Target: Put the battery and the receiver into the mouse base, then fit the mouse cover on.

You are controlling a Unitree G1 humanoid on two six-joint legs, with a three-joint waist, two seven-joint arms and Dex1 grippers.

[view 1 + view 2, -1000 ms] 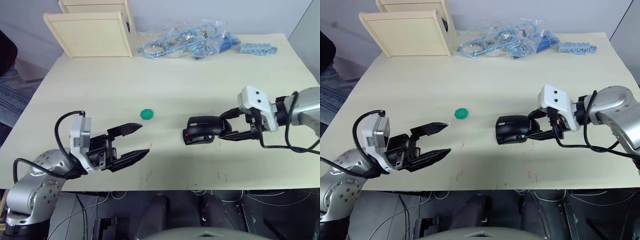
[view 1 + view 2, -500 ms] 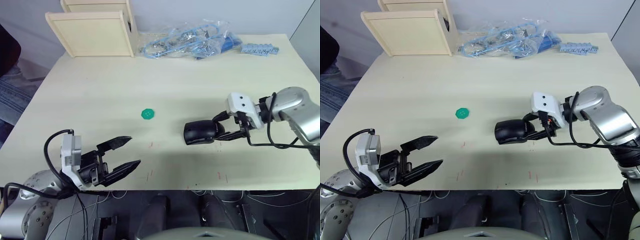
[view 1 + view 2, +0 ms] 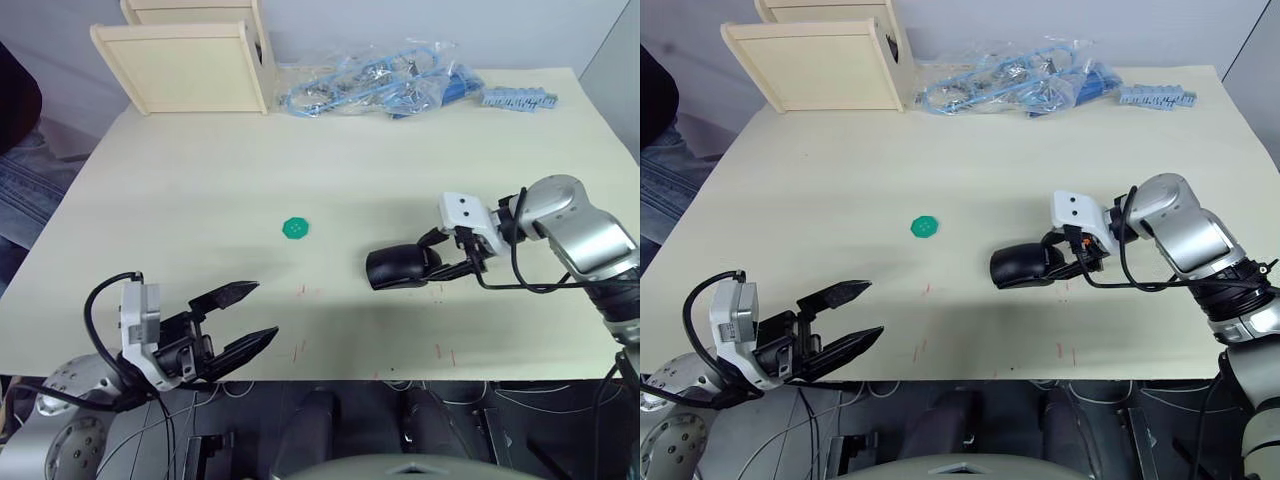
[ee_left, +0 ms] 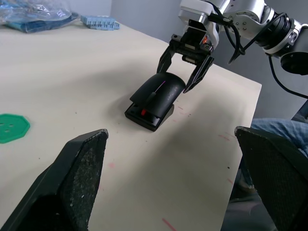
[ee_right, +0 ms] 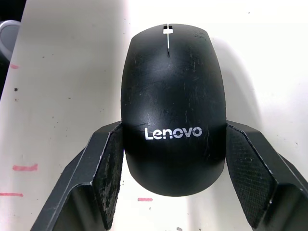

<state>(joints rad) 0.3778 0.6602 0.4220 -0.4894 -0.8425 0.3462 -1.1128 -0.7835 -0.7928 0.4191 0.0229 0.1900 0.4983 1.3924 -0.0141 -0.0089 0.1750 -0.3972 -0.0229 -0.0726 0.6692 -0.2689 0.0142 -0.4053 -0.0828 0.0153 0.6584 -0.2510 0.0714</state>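
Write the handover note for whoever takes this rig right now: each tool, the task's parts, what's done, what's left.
Left tool: open, empty, over the table's near edge, away from the parts.
Right tool: gripping the mouse cover, one finger on each side of the mouse's rear; both fingers sit against it.
Mouse cover: held by the right tool over the mouse base, which rests on the table.
Battery, receiver: not visible; presumably inside.
Done: cover brought over the base, not yet fitted.
Left: seat the cover, back the right tool off.
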